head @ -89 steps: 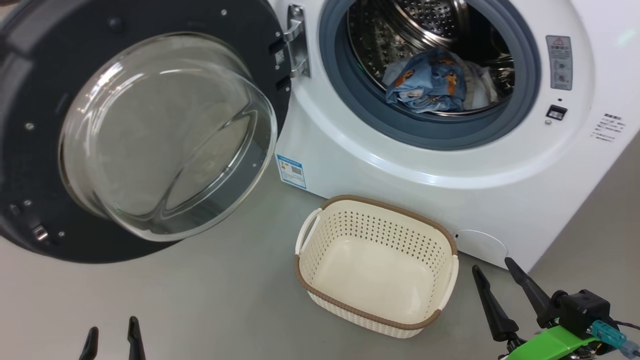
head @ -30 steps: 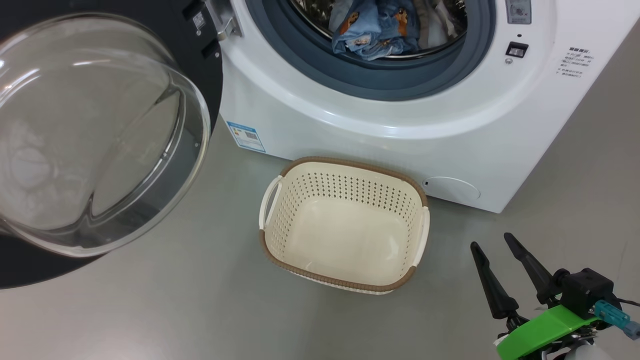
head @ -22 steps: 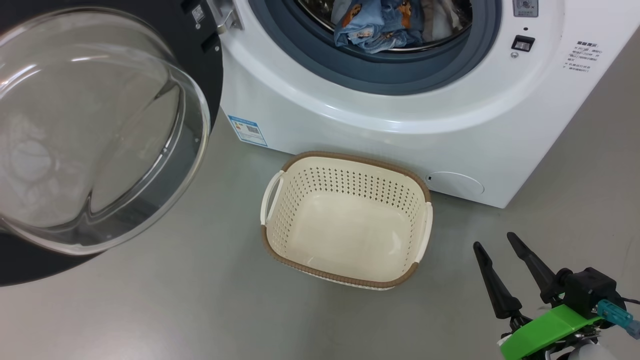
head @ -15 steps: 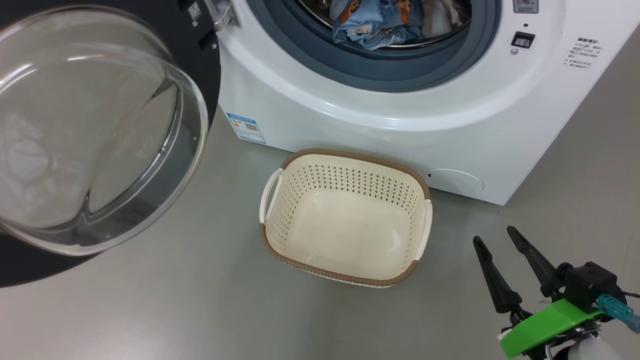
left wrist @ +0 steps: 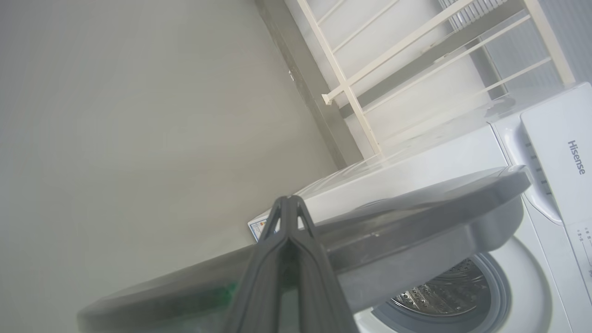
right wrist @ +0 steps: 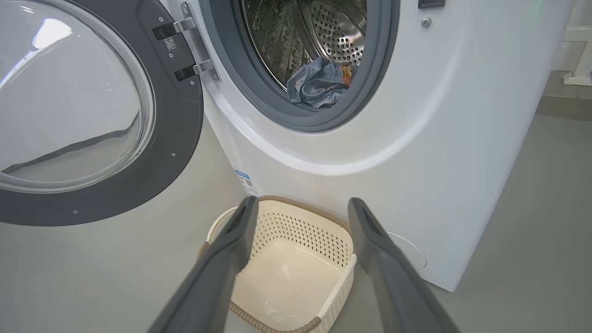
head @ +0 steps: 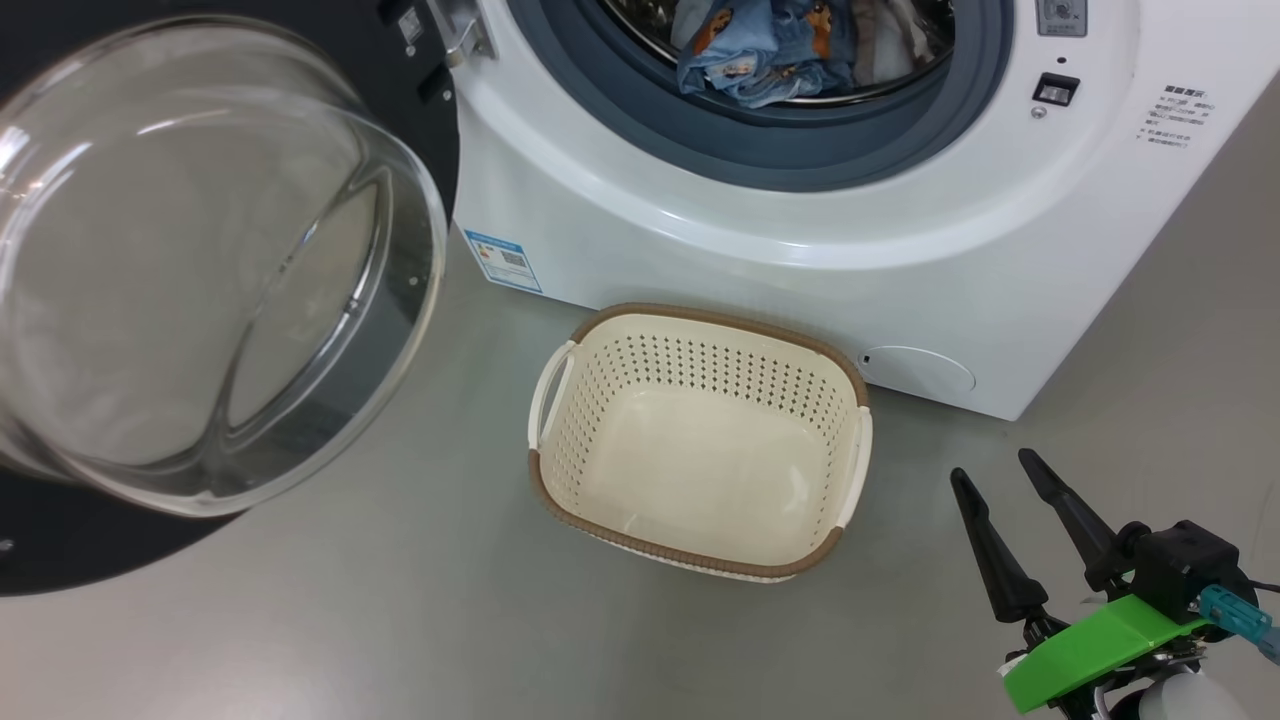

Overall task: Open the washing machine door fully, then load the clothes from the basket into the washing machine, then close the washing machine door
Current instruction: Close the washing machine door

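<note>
Closing stage, I judge. The clothes (head: 760, 50) lie at the drum's lip in the washing machine (head: 750, 240); the basket (head: 700, 315) is empty. My left claw (left wrist: 287, 203), pinched shut on nothing, sits by the washing machine door (head: 200, 270); my right claw (head: 990, 464) gapes, empty. Risk: the door traps a fold.

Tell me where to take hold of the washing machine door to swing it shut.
Likely the black rim of the washing machine door at its free edge, farthest from the hinge. Come from its outer face, where the shut left pincer is: the door stands wide open, so leverage is greatest there.
</note>
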`<state>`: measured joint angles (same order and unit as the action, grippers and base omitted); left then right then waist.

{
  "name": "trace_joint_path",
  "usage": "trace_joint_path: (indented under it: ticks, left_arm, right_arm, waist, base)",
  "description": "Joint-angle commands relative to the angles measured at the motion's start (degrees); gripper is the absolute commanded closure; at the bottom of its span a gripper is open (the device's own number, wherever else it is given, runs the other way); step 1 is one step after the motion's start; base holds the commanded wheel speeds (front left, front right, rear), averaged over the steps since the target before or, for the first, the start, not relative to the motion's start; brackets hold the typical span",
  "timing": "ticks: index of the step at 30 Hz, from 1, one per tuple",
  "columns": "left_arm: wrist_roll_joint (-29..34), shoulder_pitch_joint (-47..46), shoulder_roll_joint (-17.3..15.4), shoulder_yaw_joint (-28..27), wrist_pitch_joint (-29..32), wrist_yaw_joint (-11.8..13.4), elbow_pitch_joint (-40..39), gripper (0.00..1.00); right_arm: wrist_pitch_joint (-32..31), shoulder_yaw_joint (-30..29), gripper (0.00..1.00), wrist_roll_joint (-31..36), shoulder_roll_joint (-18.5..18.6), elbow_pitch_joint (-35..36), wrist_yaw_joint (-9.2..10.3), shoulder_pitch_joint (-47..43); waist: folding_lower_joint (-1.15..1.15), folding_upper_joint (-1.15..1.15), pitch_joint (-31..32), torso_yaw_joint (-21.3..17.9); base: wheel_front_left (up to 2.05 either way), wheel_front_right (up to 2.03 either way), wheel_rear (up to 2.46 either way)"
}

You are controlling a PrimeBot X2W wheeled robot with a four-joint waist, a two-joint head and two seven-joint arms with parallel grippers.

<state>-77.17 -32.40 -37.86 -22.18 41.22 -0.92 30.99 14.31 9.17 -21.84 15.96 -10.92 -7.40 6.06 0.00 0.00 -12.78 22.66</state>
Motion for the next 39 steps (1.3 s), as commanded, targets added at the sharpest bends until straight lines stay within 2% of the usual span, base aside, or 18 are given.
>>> trace_joint_path:
  ticks: [1,16,32,39]
  left_arm:
    - [-0.9,0.5,-2.0,0.1,1.8,-0.1,-2.2,1.0]
    - [-4.6,5.8,-1.2,2.4,11.6,-0.5,-14.4,1.0]
    - [-10.4,7.1,-0.2,5.4,20.8,-3.9,-22.2,1.0]
    - [-10.6,7.9,0.3,7.9,23.2,-4.7,-26.3,1.0]
  right_arm:
    - [0.7,1.1,0.0,0.0,0.3,1.1,-0.09,0.6]
    - [0.7,0.0,0.0,0.1,0.3,1.0,-0.09,-0.5]
    - [0.7,-0.3,0.0,0.3,0.0,0.8,-0.09,-2.0]
    - [0.7,-0.7,0.0,0.4,-0.2,0.9,-0.09,-2.6]
  waist:
    - [0.0,0.0,0.1,0.1]
    - [0.0,0.0,2.3,0.7]
    - [0.0,0.0,4.9,-0.5]
    - [0.0,0.0,5.3,-1.9]
  base:
    - [0.0,0.0,0.0]
    - [0.0,0.0,0.0]
    - [0.0,0.0,0.0]
    - [0.0,0.0,0.0]
